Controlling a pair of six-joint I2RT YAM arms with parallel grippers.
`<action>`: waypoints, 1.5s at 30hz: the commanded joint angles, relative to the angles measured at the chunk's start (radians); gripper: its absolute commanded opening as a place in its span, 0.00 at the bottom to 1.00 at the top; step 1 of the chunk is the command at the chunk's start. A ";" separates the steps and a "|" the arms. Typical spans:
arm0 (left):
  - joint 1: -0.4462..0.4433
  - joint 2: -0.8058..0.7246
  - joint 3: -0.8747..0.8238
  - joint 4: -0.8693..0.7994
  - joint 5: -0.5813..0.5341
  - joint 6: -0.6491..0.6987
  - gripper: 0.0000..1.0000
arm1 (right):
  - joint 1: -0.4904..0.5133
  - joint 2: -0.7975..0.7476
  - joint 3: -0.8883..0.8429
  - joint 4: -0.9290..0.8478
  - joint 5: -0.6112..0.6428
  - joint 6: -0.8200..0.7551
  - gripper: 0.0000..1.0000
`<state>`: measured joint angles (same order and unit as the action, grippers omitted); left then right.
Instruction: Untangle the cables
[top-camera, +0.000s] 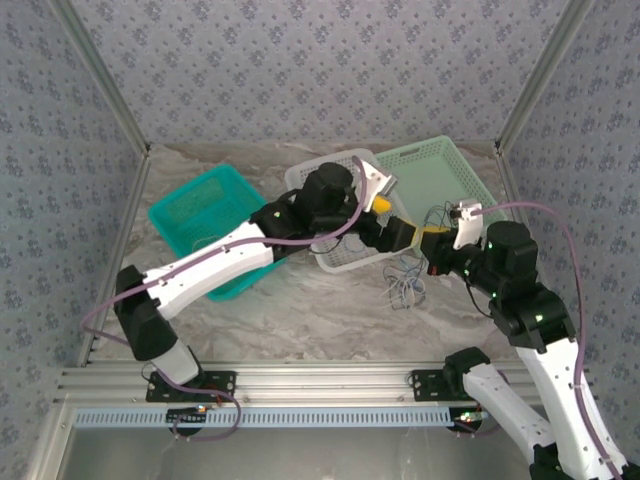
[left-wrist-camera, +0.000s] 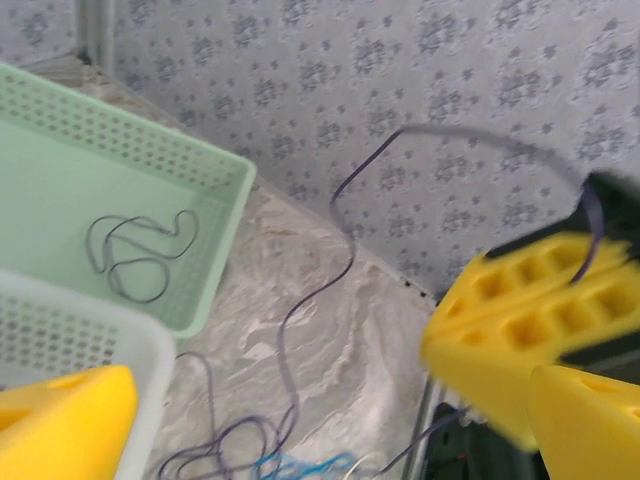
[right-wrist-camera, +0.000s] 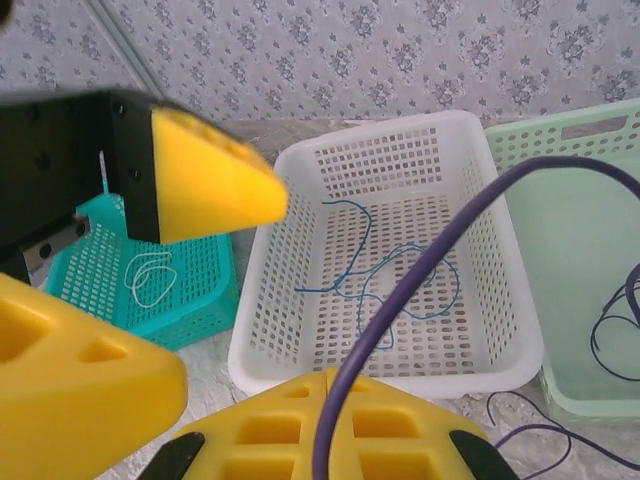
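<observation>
Two hands over table (top-camera: 300, 320) | right hand (top-camera: 432, 236) pinches dark cable (left-wrist-camera: 345, 250) | left hand (top-camera: 398, 228) wide open, holds nothing | cables (top-camera: 405, 286) in a heap just under both, dark cable hanging down to it

Overhead looks down; close wrist views share green basket (left-wrist-camera: 120, 130).

Matt perforated plastic basket (right-wrist-camera: 262, 300); smooth marble-look tbl (top-camera: 300, 315)
</observation>
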<state>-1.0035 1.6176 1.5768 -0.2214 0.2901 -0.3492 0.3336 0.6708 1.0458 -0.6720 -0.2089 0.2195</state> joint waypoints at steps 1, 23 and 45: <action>0.009 -0.058 -0.075 0.026 -0.079 0.023 0.99 | -0.006 0.024 0.053 -0.026 0.028 0.016 0.00; -0.010 0.185 0.008 0.127 0.057 0.027 0.99 | -0.006 0.031 0.126 -0.028 -0.083 0.079 0.00; -0.107 0.403 0.132 -0.118 0.057 0.138 0.78 | -0.007 0.090 0.331 -0.067 -0.063 0.080 0.00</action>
<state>-1.1015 2.0041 1.6966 -0.2783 0.3634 -0.2386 0.3286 0.7502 1.3067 -0.7280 -0.2737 0.3065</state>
